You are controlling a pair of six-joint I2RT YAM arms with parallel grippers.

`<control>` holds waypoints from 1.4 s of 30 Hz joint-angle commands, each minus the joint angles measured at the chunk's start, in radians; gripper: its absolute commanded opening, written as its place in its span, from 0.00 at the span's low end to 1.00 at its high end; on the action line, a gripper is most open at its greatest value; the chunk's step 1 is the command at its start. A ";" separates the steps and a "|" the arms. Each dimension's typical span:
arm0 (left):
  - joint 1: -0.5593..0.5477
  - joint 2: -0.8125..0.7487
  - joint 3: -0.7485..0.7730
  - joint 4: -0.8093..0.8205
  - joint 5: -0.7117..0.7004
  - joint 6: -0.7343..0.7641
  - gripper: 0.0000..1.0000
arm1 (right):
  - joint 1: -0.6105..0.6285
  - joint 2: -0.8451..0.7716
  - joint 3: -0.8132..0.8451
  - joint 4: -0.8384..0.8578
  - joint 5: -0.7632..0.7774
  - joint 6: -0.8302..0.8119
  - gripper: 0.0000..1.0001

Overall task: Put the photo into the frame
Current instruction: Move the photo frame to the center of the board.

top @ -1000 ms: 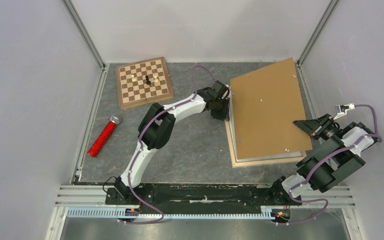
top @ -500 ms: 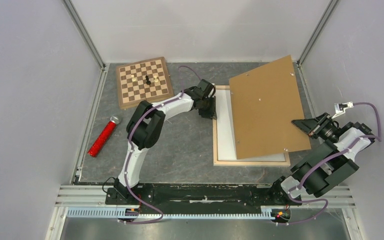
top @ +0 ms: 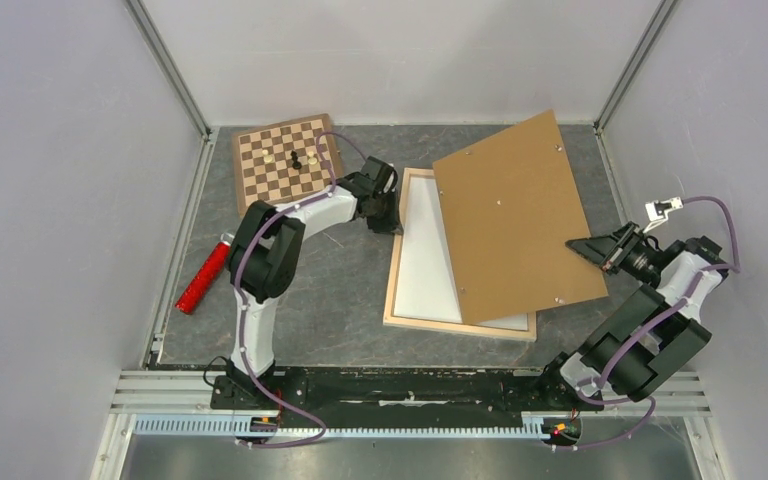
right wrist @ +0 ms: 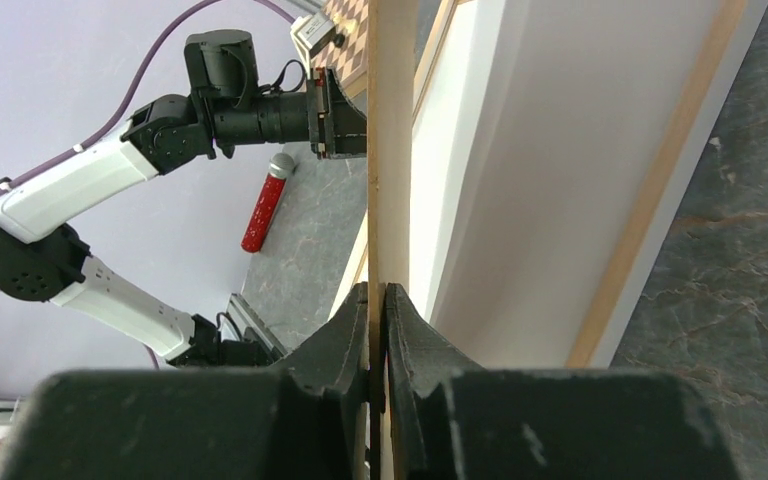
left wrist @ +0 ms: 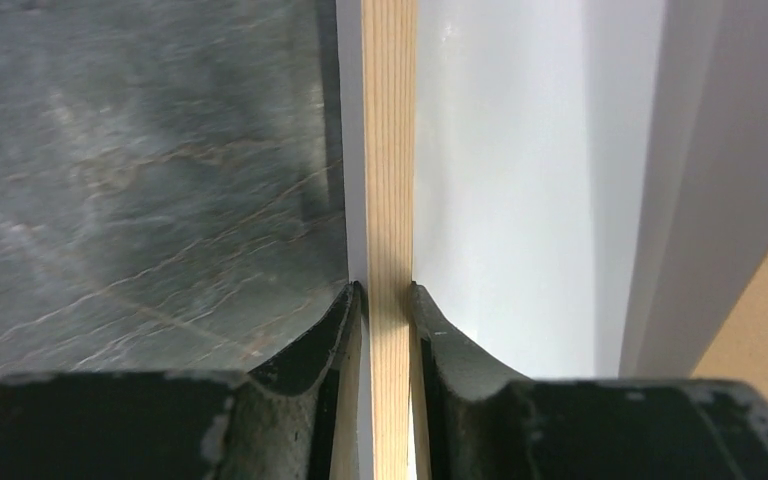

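Note:
The frame [top: 450, 327], thin light wooden bars, lies flat on the grey table at centre. A plain white sheet [top: 425, 255] fills it; no printed side shows, so I cannot tell whether it is the photo. My left gripper [top: 396, 214] is shut on the frame's left bar [left wrist: 388, 150], one finger on each side [left wrist: 385, 295]. My right gripper [top: 588, 248] is shut on the right edge of the brown backing board [top: 515, 215] and holds it tilted above the frame's right part. The right wrist view shows the board edge-on [right wrist: 390, 120] between the fingers [right wrist: 378, 292].
A checkered chessboard [top: 288, 165] with a few pieces lies at the back left. A red cylinder [top: 205, 275] lies at the left. Grey walls close in on three sides, and a metal rail [top: 410, 385] runs along the near edge.
The left gripper has dragged the frame to the left across the table. The board in the right gripper has shifted left less, so more of the white sheet is uncovered.

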 commanded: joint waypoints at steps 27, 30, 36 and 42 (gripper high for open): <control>0.030 -0.128 -0.323 0.193 -0.101 -0.149 0.02 | 0.120 0.197 -0.096 -0.199 -0.108 -0.496 0.00; 0.027 -0.130 -0.329 0.193 -0.100 -0.157 0.02 | 0.124 0.206 -0.121 -0.199 -0.106 -0.550 0.00; 0.020 -0.135 -0.332 0.196 -0.106 -0.155 0.02 | 0.135 0.220 -0.176 -0.197 -0.106 -0.655 0.03; 0.010 -0.148 -0.331 0.196 -0.109 -0.137 0.02 | 0.134 0.295 -0.248 -0.196 -0.103 -0.812 0.17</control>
